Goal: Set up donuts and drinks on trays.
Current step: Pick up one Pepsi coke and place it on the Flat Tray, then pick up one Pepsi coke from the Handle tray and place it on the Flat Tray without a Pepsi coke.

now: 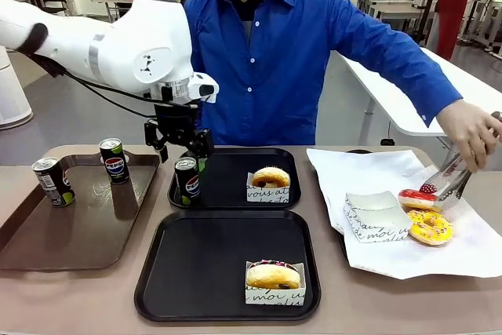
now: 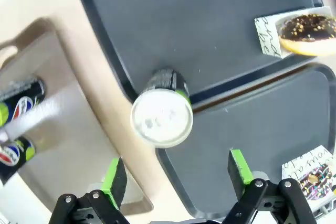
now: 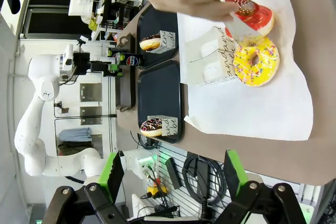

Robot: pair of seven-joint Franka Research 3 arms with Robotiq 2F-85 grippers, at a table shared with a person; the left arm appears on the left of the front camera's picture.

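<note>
A Pepsi can [image 1: 187,180] stands upright in the front left corner of the far black tray [image 1: 231,164]. My left gripper [image 1: 184,147] hovers just above it, open; the can's silver top [image 2: 161,117] lies between and beyond the green pads, untouched. This tray also holds a sleeved donut [image 1: 270,178]. The near black tray [image 1: 204,256] carries another sleeved donut [image 1: 273,276]. On white paper at the right, a person's hand [image 1: 473,131] grips a red donut [image 1: 416,198] with tongs, next to a yellow donut [image 1: 429,227]. My right gripper [image 3: 170,174] is open, holding nothing.
At the left, a brown tray [image 1: 86,225] holds two more Pepsi cans [image 1: 52,181] [image 1: 114,160]. An empty paper sleeve [image 1: 376,216] lies on the white paper [image 1: 353,170]. The person sits close behind the far tray.
</note>
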